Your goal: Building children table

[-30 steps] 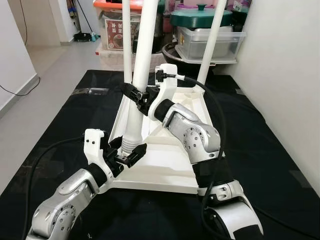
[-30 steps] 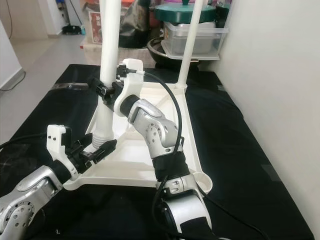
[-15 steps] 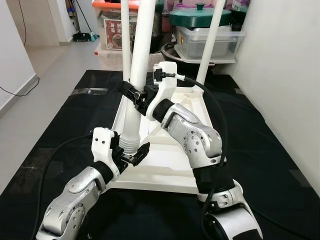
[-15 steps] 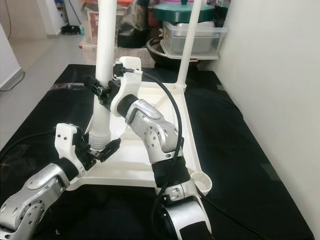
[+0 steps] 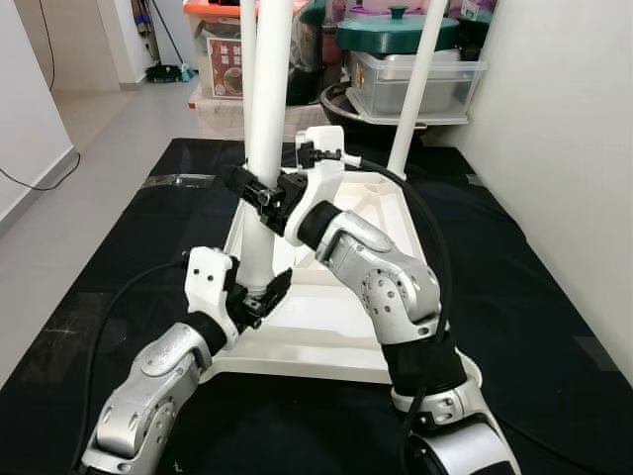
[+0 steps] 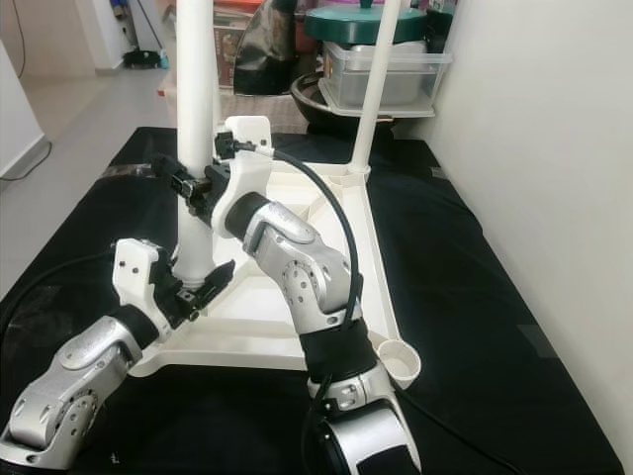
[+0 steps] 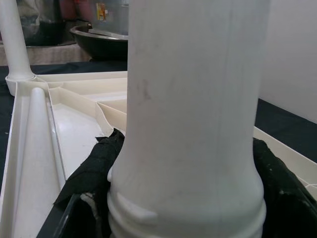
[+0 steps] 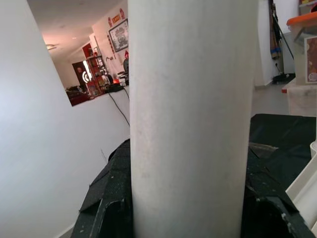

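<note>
Leg now upright between grippers

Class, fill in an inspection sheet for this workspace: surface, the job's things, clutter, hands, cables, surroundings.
Surface: black cloth on a table.
Job's things: upturned white tabletop; near table leg upright at its near left corner; two far legs standing.
Clutter: nothing seen on the cloth.
Hands: left hand grips the near leg's base; right hand grips it higher up.
Cables: black cables run along both arms.
Surroundings: storage boxes and a green lidded pot behind; white wall on the right.
</note>
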### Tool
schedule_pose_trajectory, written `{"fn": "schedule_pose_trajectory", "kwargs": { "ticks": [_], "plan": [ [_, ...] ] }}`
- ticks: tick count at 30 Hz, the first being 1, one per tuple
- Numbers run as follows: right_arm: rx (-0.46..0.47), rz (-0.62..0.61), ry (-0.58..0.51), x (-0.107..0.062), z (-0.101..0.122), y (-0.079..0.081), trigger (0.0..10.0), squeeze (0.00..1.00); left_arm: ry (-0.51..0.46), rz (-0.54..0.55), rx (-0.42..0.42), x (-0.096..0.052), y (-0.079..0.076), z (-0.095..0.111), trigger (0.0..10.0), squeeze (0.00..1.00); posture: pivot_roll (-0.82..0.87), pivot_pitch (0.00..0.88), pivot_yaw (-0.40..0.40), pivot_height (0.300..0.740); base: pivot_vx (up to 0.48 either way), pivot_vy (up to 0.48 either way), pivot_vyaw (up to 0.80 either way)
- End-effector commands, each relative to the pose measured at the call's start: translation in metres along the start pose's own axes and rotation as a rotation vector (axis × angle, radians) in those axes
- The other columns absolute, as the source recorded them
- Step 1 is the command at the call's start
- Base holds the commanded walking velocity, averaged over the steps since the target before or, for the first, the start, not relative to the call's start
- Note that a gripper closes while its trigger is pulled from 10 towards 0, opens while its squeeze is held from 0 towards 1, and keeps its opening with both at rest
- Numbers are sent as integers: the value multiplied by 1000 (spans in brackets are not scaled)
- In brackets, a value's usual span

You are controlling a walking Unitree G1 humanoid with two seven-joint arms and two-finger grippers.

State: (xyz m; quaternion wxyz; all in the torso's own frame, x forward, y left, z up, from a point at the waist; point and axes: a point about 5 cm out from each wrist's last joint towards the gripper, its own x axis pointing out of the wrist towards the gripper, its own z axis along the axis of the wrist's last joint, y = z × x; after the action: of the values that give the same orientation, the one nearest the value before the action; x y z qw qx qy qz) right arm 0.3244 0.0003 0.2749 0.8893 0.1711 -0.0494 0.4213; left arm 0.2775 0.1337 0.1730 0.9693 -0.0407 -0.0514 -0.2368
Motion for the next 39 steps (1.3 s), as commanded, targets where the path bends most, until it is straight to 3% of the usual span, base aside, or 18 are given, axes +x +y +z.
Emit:
{"fn": "schedule_pose_trajectory", "kwargs": {
  "ticks": [1, 2, 4, 5, 6, 7, 11, 13, 14, 17, 18, 22, 23, 24, 25, 33, 39],
  "plan": [
    [105, 28, 5, 0, -17, 13, 0, 0, 17, 2, 2, -1, -1, -4, 0, 0, 75, 0, -34, 740, 0, 0, 0],
    [101, 21, 2, 0, -17, 13, 0, 0, 31, -1, 12, 0, -1, -7, 3490, 0, 78, 0, -35, 740, 0, 0, 0],
    [98, 16, 0, 0, -16, 12, 0, 0, 40, -2, 20, 0, -1, -8, 3490, 0, 78, 0, -35, 740, 0, 0, 0],
    [86, 14, -4, 0, -14, 11, 10000, 212, 48, -6, 33, 0, -2, -9, 10000, 0, 81, 0, -37, 740, 0, 0, 0],
    [78, 13, -6, 0, -13, 10, 10000, 212, 53, -9, 42, 0, -2, -10, 10000, 0, 80, 0, -37, 740, 0, 0, 0],
    [73, 18, -9, -1, -12, 9, 10000, 1000, 56, -10, 60, 0, -2, -10, 10000, 0, 80, 0, -37, 740, 0, 0, 0],
    [78, 27, 19, -4, -9, 3, 10000, 1000, 64, -28, 136, -4, 0, -10, 10000, 0, 82, 0, -38, 740, 0, 0, 0],
    [82, 32, 31, -5, -9, 1, 10000, 976, 67, -38, 161, -5, 0, -9, 10000, 0, 84, 0, -40, 740, 0, 0, 0],
    [103, 34, 41, -7, -9, -2, 10000, 0, 71, -50, 185, -7, 0, -9, 10000, 0, 87, 0, -42, 740, 0, 0, 0],
    [136, 36, 50, -8, -10, -4, 10000, 0, 77, -63, 208, -9, 0, -9, 10000, 0, 87, 0, -42, 740, 0, 0, 0],
    [172, 41, 67, -10, -10, -7, 10000, 0, 97, -79, 255, -14, 3, -10, 10000, 0, 89, 0, -43, 740, 0, 0, 0],
    [177, 52, 77, -11, -12, -7, 10000, 0, 113, -84, 290, -19, 7, -11, 10000, 0, 91, 0, -43, 740, 0, 0, 0],
    [195, 53, 72, -11, -13, -6, 4745, 0, 113, -84, 294, -19, 6, -12, 10000, 0, 97, 0, -45, 740, 0, 0, 0],
    [208, 53, 68, -11, -14, -6, 4745, 0, 113, -84, 297, -19, 5, -12, 10000, 0, 97, 0, -45, 740, 0, 0, 0],
    [227, 49, 61, -10, -16, -5, 0, 0, 113, -86, 299, -19, 4, -13, 10000, 0, 97, 0, -45, 740, 0, 0, 0],
    [253, 65, 49, -10, -19, 0, 0, 0, 130, -106, 303, -18, 0, -20, 10000, 0, 92, 0, -37, 740, 0, 0, 0],
    [249, 41, 44, -14, -20, -4, 0, 0, 132, -67, 305, -18, 6, -20, 10000, 0, 91, 0, -35, 740, 0, 0, 0]
  ]
}}
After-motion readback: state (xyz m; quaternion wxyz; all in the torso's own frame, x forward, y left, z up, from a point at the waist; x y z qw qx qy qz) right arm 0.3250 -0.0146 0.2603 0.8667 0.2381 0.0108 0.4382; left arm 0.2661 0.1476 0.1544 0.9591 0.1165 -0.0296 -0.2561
